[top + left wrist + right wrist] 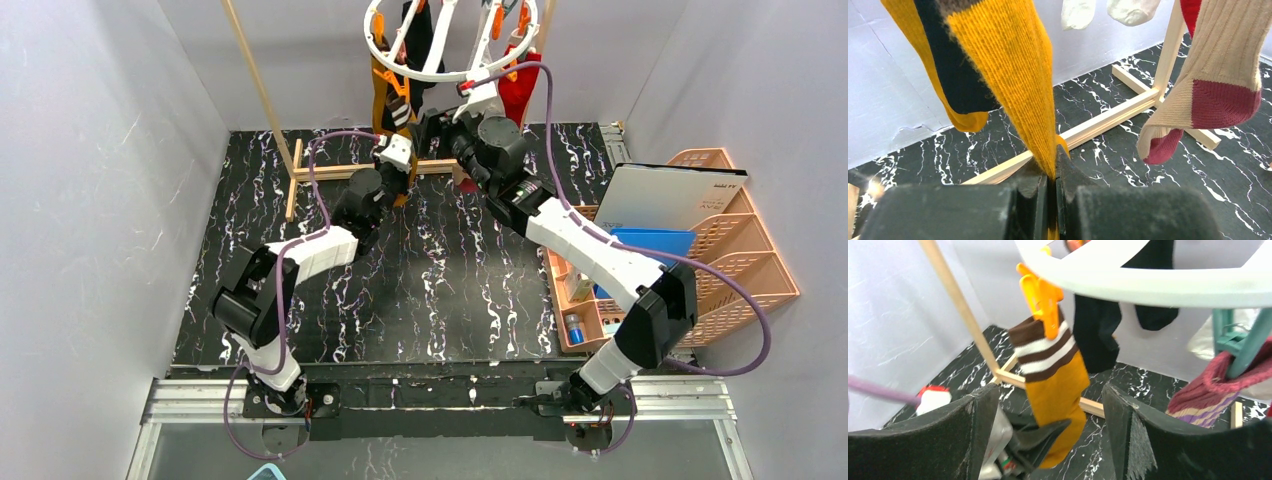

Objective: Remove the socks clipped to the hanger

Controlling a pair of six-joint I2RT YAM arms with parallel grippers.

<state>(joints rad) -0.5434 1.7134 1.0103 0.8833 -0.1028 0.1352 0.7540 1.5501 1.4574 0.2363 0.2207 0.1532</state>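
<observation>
- Mustard sock point(1013, 75) hangs down into my left gripper point(1052, 200), jaws pinched tight on its lower end.
- My right gripper point(1048, 395) gapes, empty; that sock dangles ahead between its fingers, pegged above to the hanger point(1148, 282).

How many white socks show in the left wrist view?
2: one white sock at top centre, a second white sock just right of it, both cropped above. More may be hidden.

A black marbled tabletop point(430, 290) is bearing a light wooden frame's base point(325, 173) at the back, with orange baskets point(745, 270) sitting at its right edge.
</observation>
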